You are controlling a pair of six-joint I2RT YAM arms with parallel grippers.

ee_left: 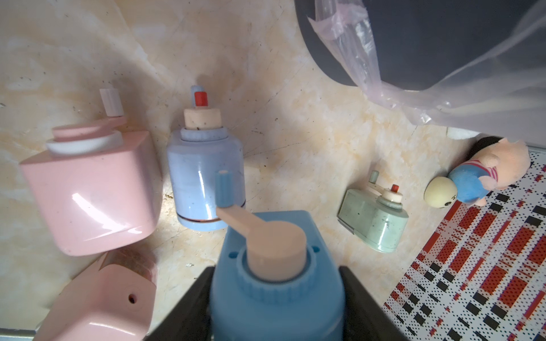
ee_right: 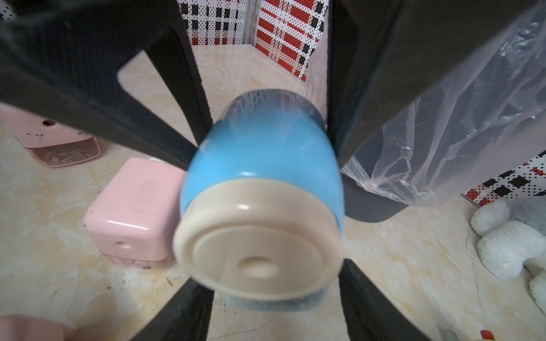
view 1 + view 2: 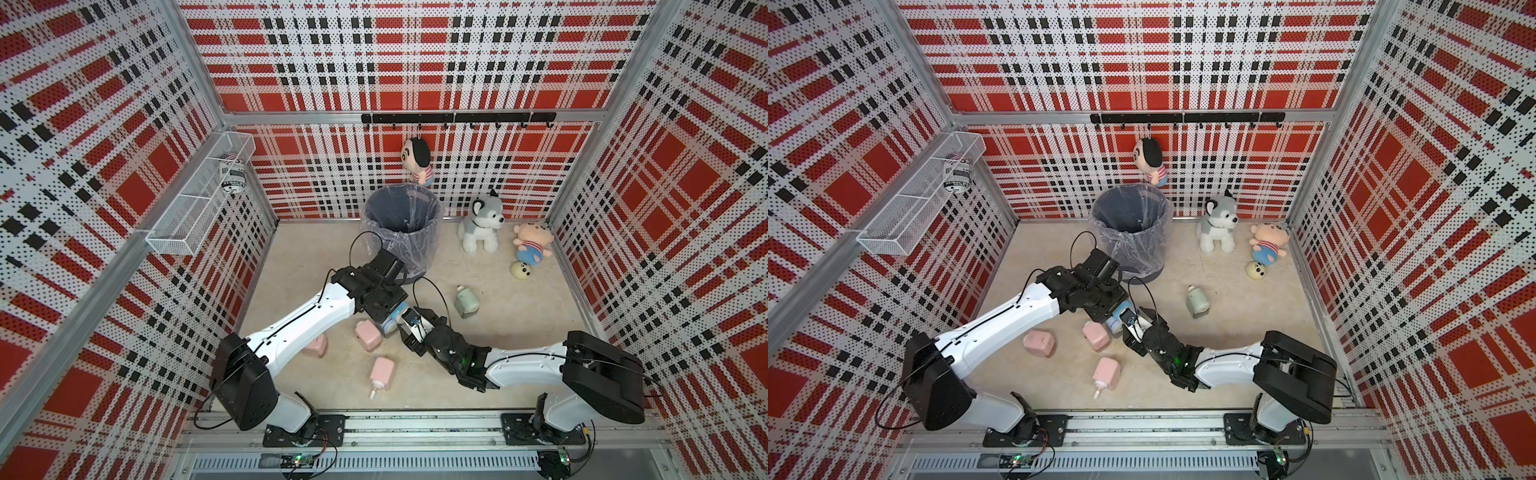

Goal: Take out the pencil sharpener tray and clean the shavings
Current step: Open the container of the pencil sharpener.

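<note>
Pencil sharpener [image 1: 274, 295] is held off the table beside the trash bin [image 3: 403, 224], clamped in the left gripper [image 1: 276, 274]. Right gripper [image 2: 274, 274] straddles its front, grip unclear. Tray seemingly not yet out, so emptying remains.

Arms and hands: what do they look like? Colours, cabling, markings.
The left arm and right arm have glossy white link shells, boxy black joint housings and thin black cables looping outside. The left hand and right hand are black with flat wedge fingers. A green light glows near the right wrist.
</note>
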